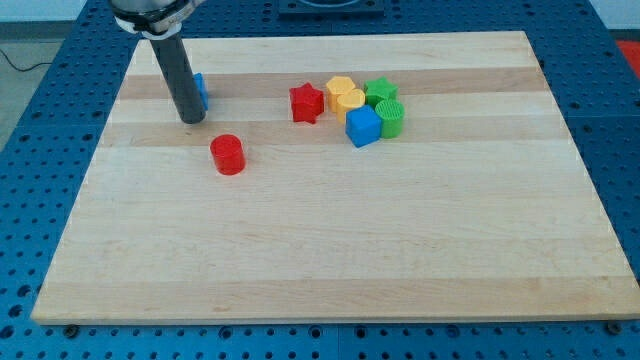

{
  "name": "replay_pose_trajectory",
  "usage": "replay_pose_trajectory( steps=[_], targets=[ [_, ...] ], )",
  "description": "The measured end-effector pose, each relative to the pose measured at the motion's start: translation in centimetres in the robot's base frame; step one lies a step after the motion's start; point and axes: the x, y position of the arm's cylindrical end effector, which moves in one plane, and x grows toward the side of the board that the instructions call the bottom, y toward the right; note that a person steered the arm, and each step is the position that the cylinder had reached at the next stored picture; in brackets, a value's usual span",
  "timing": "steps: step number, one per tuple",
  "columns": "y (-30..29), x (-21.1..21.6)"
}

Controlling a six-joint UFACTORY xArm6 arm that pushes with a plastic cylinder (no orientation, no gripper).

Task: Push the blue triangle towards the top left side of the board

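— So, any jaws on this arm, and are they released or clenched on something?

— None show; the arm ends in a plain dark rod, so nothing is grasped. My tip (193,120) rests on the tabletop (320,250) toward its far left.

— What does it touch?

— It stands against the blue triangle (201,91), or just beside it; I cannot tell whether they truly meet, since the rod covers most of that block. Only a blue sliver shows at the rod's right edge, so its shape is hard to make out.

— And the arm's pose?

— The rod comes down from the view's top nearly upright, leaning slightly, its upper end in a metal collar cut off by the frame's edge.

— Where are the other blocks?

— A red cylinder (228,155) sits near my tip, to its right and nearer the view's bottom. Further right stands a red star (307,103). Beyond it is a tight cluster: a yellow block (340,88) and a yellow heart (349,99), a green star (380,91), a blue cube (363,126) and a ribbed green block (392,117), all touching or just beside one another.
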Motion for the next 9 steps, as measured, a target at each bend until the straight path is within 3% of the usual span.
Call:
replay_pose_trajectory(
  steps=[2,3,5,7,9],
  targets=[
    [-2.2,-7.0],
    [-2.2,-7.0],
    [4.8,-6.5],
    [0.2,-9.6],
    [0.0,-6.3]
  ],
)
